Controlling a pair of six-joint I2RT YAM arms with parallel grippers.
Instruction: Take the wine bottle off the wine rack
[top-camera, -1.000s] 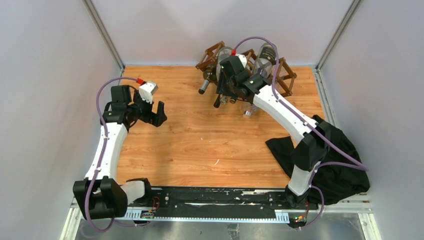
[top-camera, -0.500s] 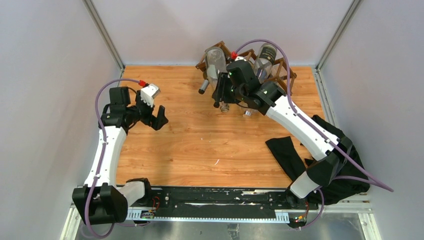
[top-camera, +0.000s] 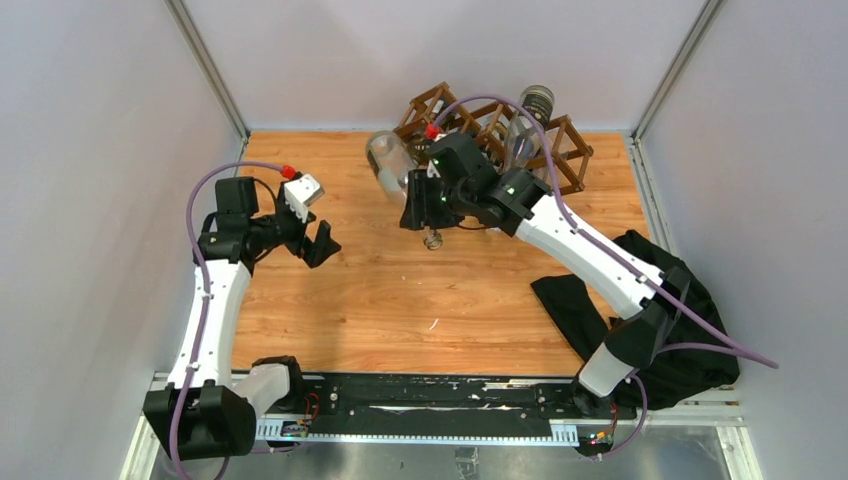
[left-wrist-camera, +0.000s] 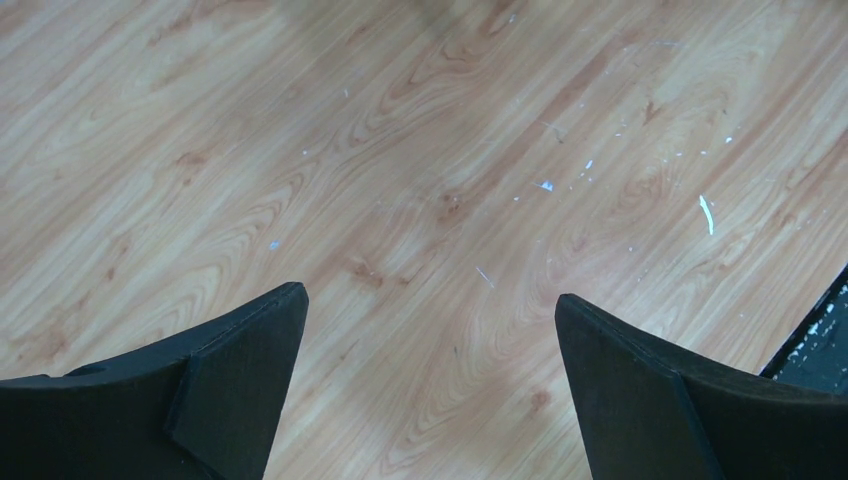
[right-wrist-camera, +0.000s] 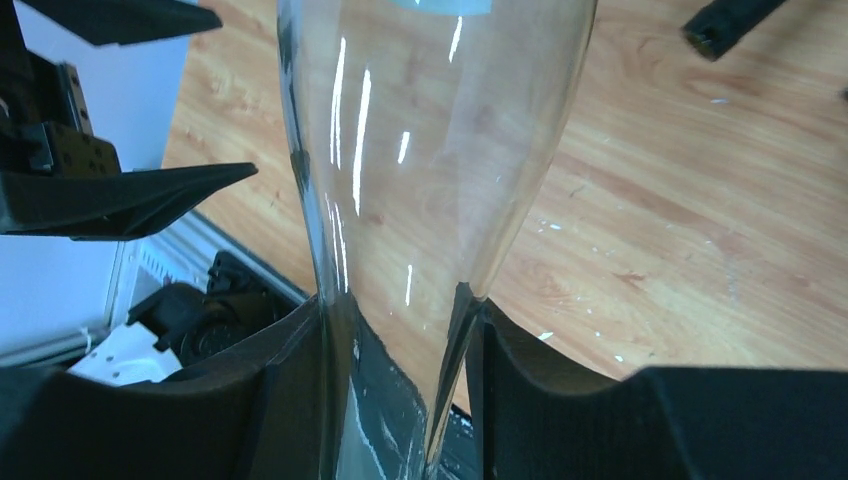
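Observation:
A clear glass wine bottle (top-camera: 387, 160) hangs in the air left of the wine rack (top-camera: 566, 151), a dark brown wooden lattice at the back of the table. My right gripper (top-camera: 420, 197) is shut on its neck. In the right wrist view the bottle (right-wrist-camera: 430, 150) widens away from the right gripper (right-wrist-camera: 400, 335), and both black fingers (right-wrist-camera: 285, 385) press on the glass. My left gripper (top-camera: 322, 241) hovers over the left of the table, open; the left wrist view shows only bare wood between the jaws of the left gripper (left-wrist-camera: 430, 310).
A second clear bottle (top-camera: 527, 122) with a dark label near its base lies in the rack. A black cloth (top-camera: 665, 325) is heaped at the table's right front edge. Grey walls close in the wooden table (top-camera: 400, 300) on three sides.
My right gripper has drawn the bottle out of the rack and swung it left, away from the lattice. The left arm has shifted slightly and stays open.

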